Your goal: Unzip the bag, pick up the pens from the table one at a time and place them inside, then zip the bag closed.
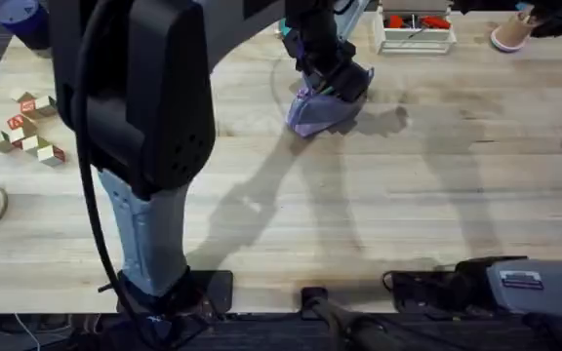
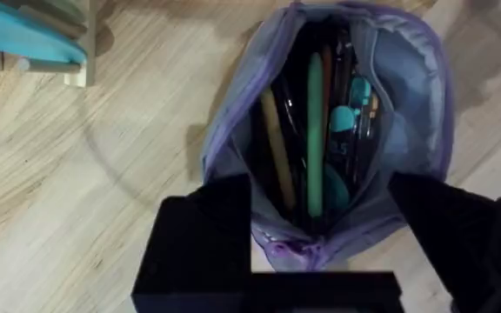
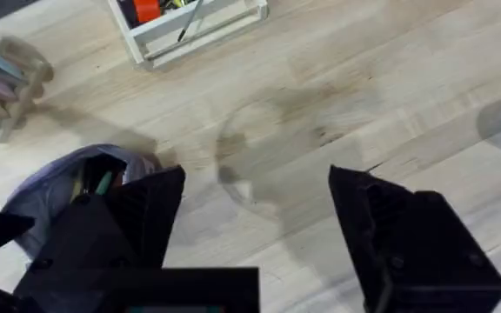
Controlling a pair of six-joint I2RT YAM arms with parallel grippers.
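The step in hand seems to be the closing of the zipper, because the soft lavender-purple fabric pouch (image 2: 407, 78) stands open and both slim pens, the bright green one (image 2: 315, 130) and the tan-yellow one (image 2: 278, 148), are already lying inside it with some other small items. To do it well, I judge that one gripper should hold the end of the pouch steady while the other finds the zipper pull and draws it straight along the length, without pinching the fabric. In the overhead view the pouch (image 1: 322, 109) lies at about 12 o'clock on the large pale wooden table (image 1: 408, 195), under the left gripper (image 1: 328, 78). The left gripper (image 2: 320, 239) has its black fingers spread on both sides of the pouch's near end, gripping nothing that I can see. The right gripper (image 3: 259, 235) is also spread wide and empty, high over the far right of the table, well away from the pouch (image 3: 55, 187).
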